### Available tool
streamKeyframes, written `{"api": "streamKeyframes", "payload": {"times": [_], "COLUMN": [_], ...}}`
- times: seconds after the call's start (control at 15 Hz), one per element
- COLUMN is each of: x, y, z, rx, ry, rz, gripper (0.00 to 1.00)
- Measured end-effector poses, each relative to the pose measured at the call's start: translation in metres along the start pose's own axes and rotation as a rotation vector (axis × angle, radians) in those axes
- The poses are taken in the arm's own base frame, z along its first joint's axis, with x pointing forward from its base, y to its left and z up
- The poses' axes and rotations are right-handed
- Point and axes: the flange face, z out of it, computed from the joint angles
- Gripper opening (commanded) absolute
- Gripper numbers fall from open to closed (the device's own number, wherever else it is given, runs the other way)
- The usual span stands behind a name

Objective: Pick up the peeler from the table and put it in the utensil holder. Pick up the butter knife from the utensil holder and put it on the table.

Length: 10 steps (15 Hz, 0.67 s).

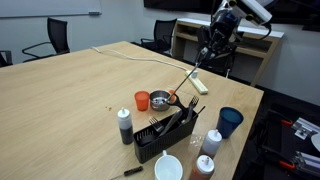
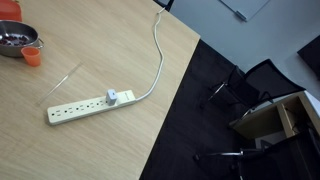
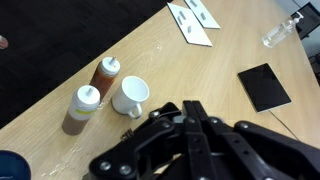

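Gripper (image 1: 205, 58) on the black-and-white arm hangs in the air beyond the far end of the long black slotted plastic utensil holder (image 1: 156, 150), well above the large light-wood table (image 1: 70, 100). A thin dark straight utensil (image 1: 188, 80) slants from the fingertips down toward the holder; it is too fine to identify.

Finger state: in the wrist view the black fingers (image 3: 195, 115) look drawn close, but I cannot tell whether they clamp the utensil.

The holder stands upright on the table with several utensils in it.
- Just beyond the holder: a round metal bowl (image 1: 160, 98) and a small orange cup (image 1: 142, 100).
- Beside the holder: a dark blue cup (image 1: 230, 122), a white cup (image 1: 168, 167) and a white-capped dark bottle (image 1: 125, 125).
- Farther beyond the holder: a white power strip (image 1: 200, 86), flat on the table.
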Motion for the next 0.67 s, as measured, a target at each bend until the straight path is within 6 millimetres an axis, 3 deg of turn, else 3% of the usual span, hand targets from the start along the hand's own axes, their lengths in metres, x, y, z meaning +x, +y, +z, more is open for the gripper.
{"api": "streamKeyframes", "payload": {"times": [0.33, 0.67], "x": [0.002, 0.026], "y": [0.003, 0.043], "z": [-0.051, -0.096], "rx": [0.104, 0.246], "ry": [0.202, 0.425], "rz": [-0.092, -0.21], "gripper": [0.0, 0.0]}}
